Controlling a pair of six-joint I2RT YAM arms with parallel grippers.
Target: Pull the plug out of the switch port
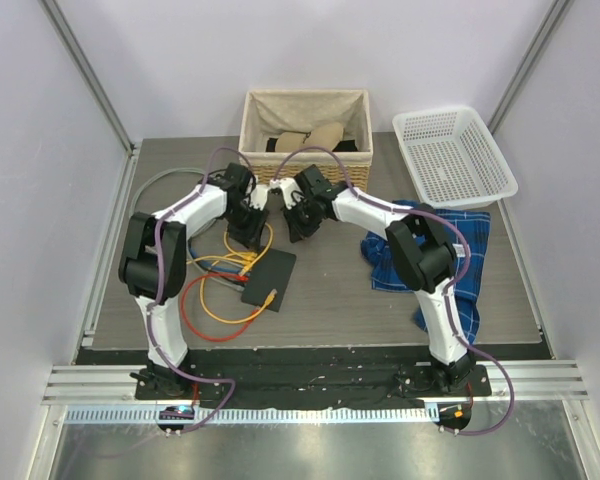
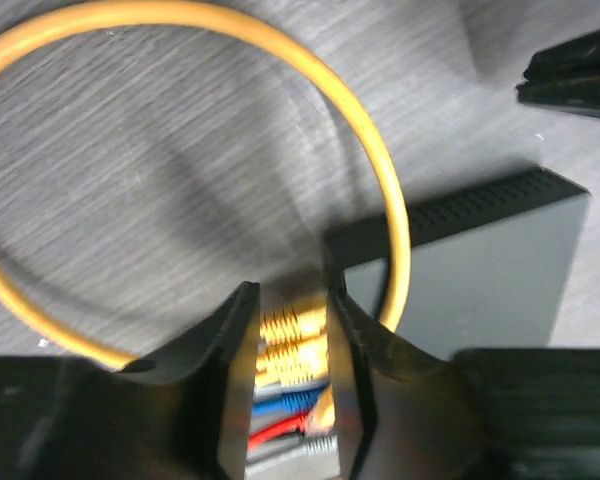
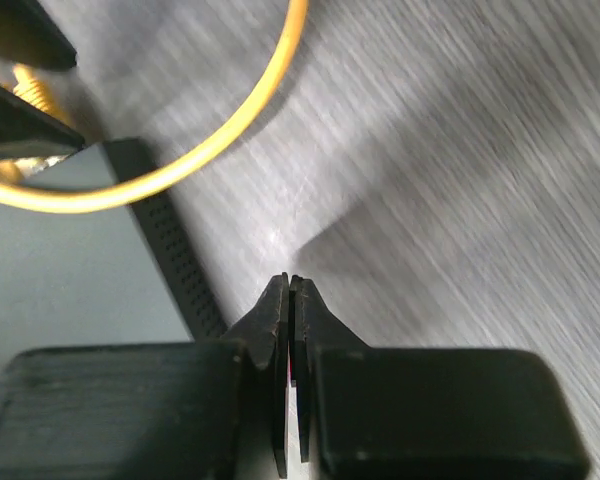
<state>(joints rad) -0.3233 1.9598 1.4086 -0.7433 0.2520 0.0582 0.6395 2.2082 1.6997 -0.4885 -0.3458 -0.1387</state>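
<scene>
The black switch [image 1: 270,272] lies flat mid-table. It shows at the right of the left wrist view [image 2: 480,290] and at the left of the right wrist view [image 3: 50,270]. Yellow, blue, red and grey plugs [image 2: 292,345] sit in a row at its long left edge. My left gripper [image 1: 248,235] hovers over that edge, and its open jaws [image 2: 290,295] straddle the yellow plugs. A yellow cable [image 2: 380,170] loops across the table and over the switch. My right gripper [image 1: 298,225] is shut and empty [image 3: 290,280], just off the switch's perforated side.
A cloth-lined wicker basket [image 1: 252,125] stands at the back centre and a white plastic basket [image 1: 452,155] at the back right. A blue checked cloth [image 1: 460,250] lies on the right. Red [image 1: 192,318] and yellow [image 1: 225,312] cables coil left of the switch.
</scene>
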